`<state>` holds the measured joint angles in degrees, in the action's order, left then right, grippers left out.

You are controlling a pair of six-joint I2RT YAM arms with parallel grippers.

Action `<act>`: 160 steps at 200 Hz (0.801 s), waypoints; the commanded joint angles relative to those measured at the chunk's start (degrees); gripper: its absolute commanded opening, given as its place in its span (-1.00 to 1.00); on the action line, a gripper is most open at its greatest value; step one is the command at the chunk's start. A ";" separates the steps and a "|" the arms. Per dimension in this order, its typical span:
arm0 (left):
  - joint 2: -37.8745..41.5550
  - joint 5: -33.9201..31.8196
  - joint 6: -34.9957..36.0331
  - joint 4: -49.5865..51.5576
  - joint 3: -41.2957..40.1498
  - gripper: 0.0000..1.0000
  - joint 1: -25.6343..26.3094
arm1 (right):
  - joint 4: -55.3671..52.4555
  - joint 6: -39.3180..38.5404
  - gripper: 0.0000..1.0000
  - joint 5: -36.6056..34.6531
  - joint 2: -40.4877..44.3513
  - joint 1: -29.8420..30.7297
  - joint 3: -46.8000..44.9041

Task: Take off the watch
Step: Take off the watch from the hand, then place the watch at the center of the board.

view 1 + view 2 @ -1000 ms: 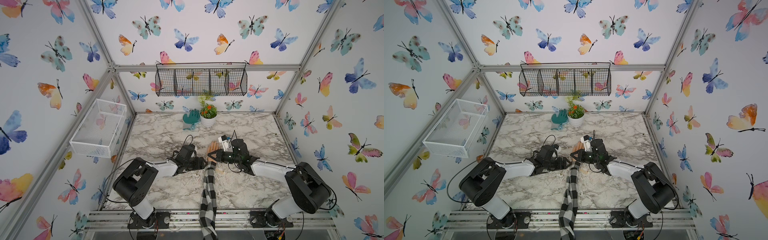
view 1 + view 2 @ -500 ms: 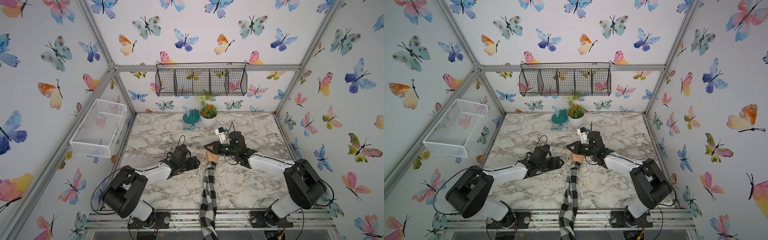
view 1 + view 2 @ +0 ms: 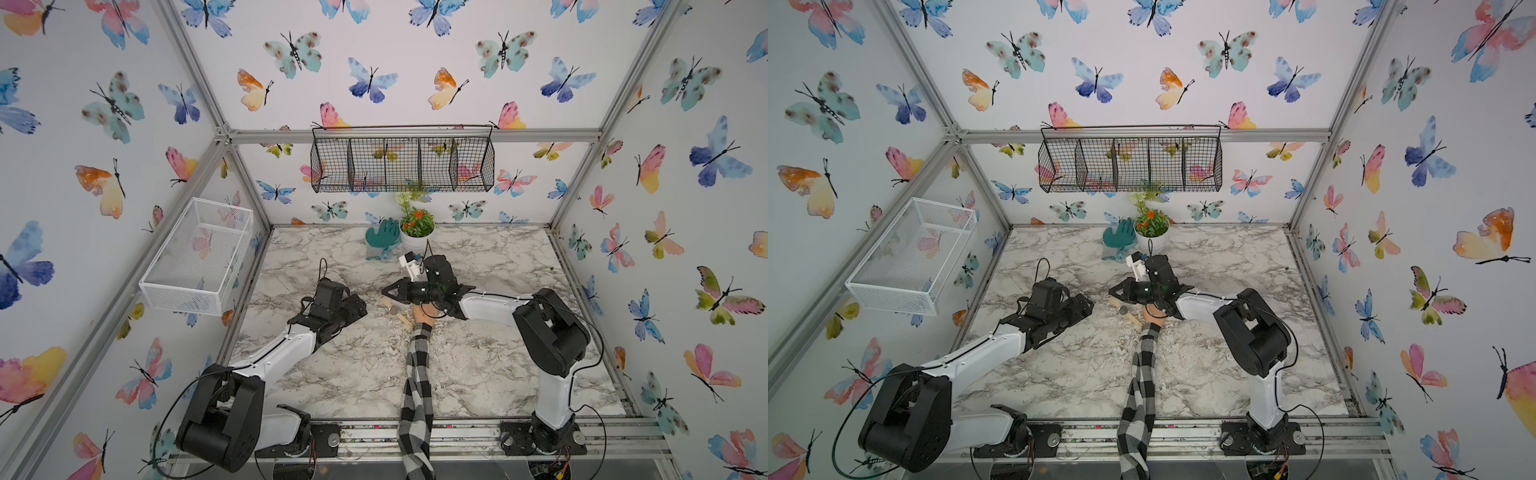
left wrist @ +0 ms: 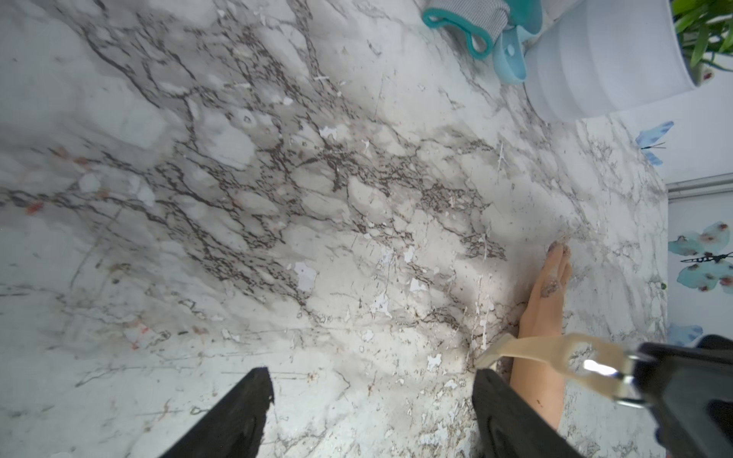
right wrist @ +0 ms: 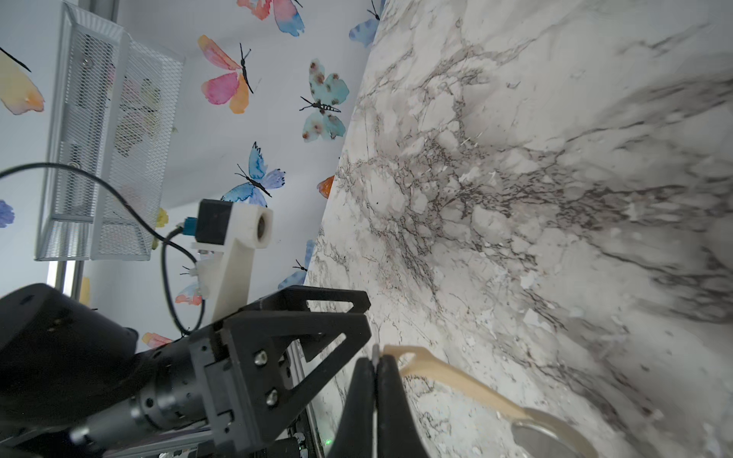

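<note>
The watch (image 3: 393,310), with a round silvery case and a beige strap, lies stretched out at a slant just left of the mannequin hand (image 3: 424,316). My right gripper (image 5: 375,359) is shut on the metal buckle at the strap's end; the strap (image 5: 448,376) trails from it to the case (image 5: 549,434). In both top views the right gripper (image 3: 1113,291) reaches over the hand (image 3: 1153,314). My left gripper (image 4: 372,374) is open over bare marble, left of the watch (image 3: 1122,309), with nothing between its fingers. Beside it the strap (image 4: 551,349) crosses in front of the hand (image 4: 543,313).
A black-and-white checked sleeve (image 3: 417,374) runs from the hand to the table's front edge. A white flower pot (image 3: 415,237) and a teal glove (image 3: 382,239) stand at the back. A white mesh basket (image 3: 199,257) hangs on the left wall, a black wire basket (image 3: 401,162) on the back wall.
My left gripper let go, opened wider and drew back to the left from the hand. My right gripper moved left with the strap end, pulling the watch out beside the hand.
</note>
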<state>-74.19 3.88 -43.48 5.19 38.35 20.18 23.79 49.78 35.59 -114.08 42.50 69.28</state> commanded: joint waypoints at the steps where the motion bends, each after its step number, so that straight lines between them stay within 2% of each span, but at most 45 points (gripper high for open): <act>1: 0.93 -0.54 0.95 2.72 1.88 0.65 -1.04 | -1.46 -1.54 -0.95 0.62 -4.36 2.82 5.96; 43: 1.93 -0.54 0.95 3.24 2.49 0.66 -2.81 | -2.36 -1.11 -0.96 0.53 -11.60 5.73 13.96; 48: 2.03 -0.54 0.93 3.38 2.60 0.66 -2.90 | -2.35 -1.04 -0.90 0.68 -12.12 5.75 14.29; 60: 2.29 -0.51 0.99 3.64 3.15 0.67 -3.20 | -2.47 -1.13 -0.47 0.47 -12.57 5.75 14.53; 75: 2.73 -0.62 0.94 3.97 4.08 0.70 -3.71 | -3.04 -1.77 -0.03 -0.20 -12.14 5.75 14.58; 91: 3.09 -0.68 1.17 4.60 5.78 0.74 -4.50 | -3.04 -2.13 0.21 -0.71 -10.95 5.66 14.52; 97: 3.26 -0.73 1.29 4.87 6.42 0.75 -4.97 | -3.21 -2.44 0.50 -1.21 -10.19 5.58 14.41; 101: 3.39 -0.75 1.49 4.99 6.98 0.75 -5.29 | -3.10 -2.56 0.86 -1.46 -9.66 5.51 14.23; 103: 3.43 -0.79 1.59 5.07 7.24 0.76 -5.43 | -3.00 -2.69 0.94 -1.55 -9.38 5.54 14.16; 130: 3.43 -1.40 2.91 6.01 10.85 0.81 -7.45 | -3.63 -3.90 0.97 -1.32 -6.44 4.68 14.10; 151: 2.56 -4.42 5.58 6.93 13.77 0.88 -8.06 | -2.22 -4.17 0.97 -2.55 -0.54 2.17 8.85; 160: 1.93 -7.30 7.46 6.90 15.01 0.98 -8.06 | -2.05 -5.57 0.97 -3.84 3.35 0.16 5.40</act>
<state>-72.05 2.57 -41.06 10.39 49.89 12.69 20.21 47.03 34.00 -119.33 46.70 79.94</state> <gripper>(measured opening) 0.934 0.983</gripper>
